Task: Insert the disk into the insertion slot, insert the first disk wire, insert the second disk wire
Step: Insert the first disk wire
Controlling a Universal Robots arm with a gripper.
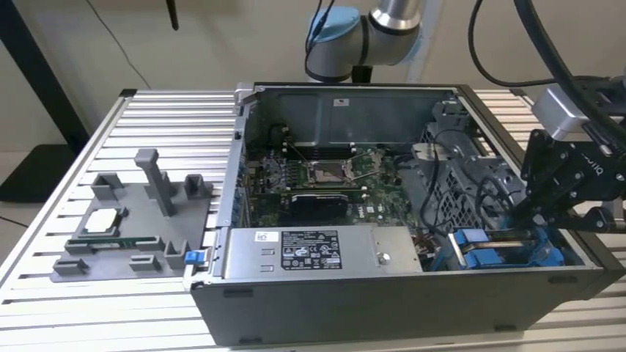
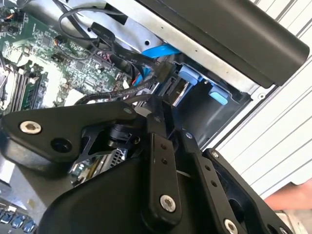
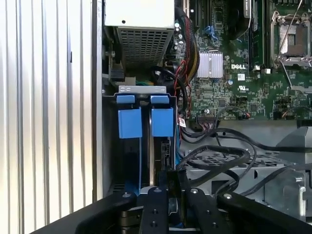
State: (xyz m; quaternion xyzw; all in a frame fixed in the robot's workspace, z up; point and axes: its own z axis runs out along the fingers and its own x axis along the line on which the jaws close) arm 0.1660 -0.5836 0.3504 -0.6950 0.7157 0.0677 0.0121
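Though the end effector (image 3: 173, 179) hangs at the insertion slot (image 3: 146, 146), its grip is unclear; slot half-hidden.

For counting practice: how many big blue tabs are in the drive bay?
2: outer blue tab by the case wall, inner blue tab beside it; others may be hidden.

The arm (image 1: 364, 33) shows a grey joint with a blue cap at the top of the exterior view. Its wrist (image 1: 565, 110), a silver-grey block, sits far toward the exterior view's right. Below the wrist, the black gripper (image 1: 538, 218) hangs tilted, its working end lowest and angled toward the exterior view's left. In both wrist views its black bolted linkage bars (image 2: 163, 161) (image 3: 155, 209) converge forward
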